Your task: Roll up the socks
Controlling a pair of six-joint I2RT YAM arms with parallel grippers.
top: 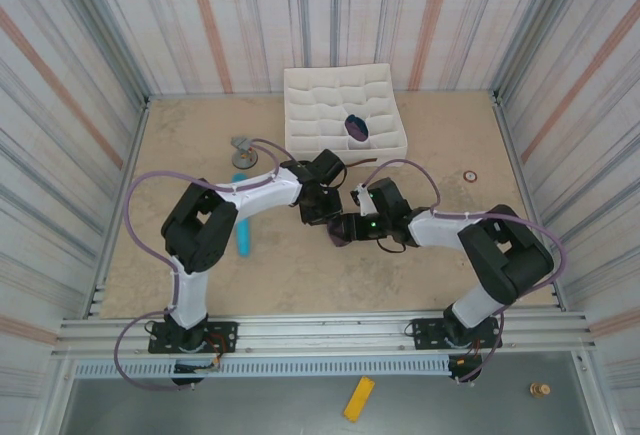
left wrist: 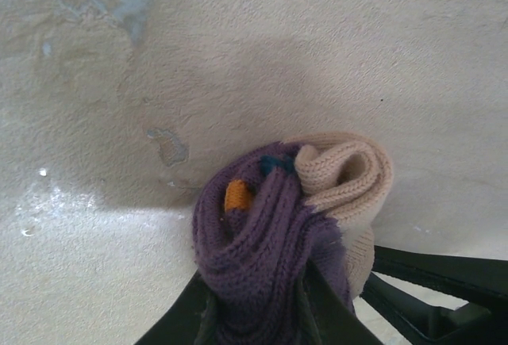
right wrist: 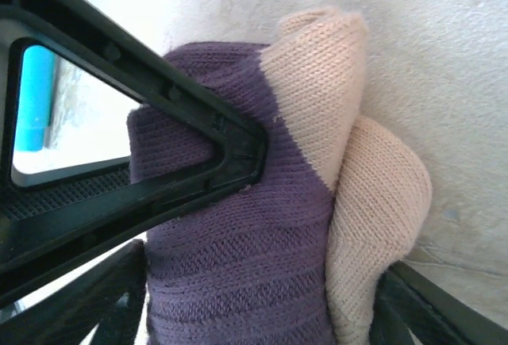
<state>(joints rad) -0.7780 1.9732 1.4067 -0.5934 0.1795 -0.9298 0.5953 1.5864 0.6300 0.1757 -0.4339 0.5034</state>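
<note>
Open table (top: 430, 255) around, socks (left wrist: 262, 234) clamped by left tool (left wrist: 258, 313) and right tool (right wrist: 262, 305)

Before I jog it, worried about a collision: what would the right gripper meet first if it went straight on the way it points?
The socks, bundled between the fingers of the right gripper; just beyond, probably the left gripper, whose finger presses on the same bundle.

I see the socks (left wrist: 274, 238) bunched into one upright purple knit roll, low centre of the left wrist frame, tan end folded over, orange and teal flecks showing.
</note>
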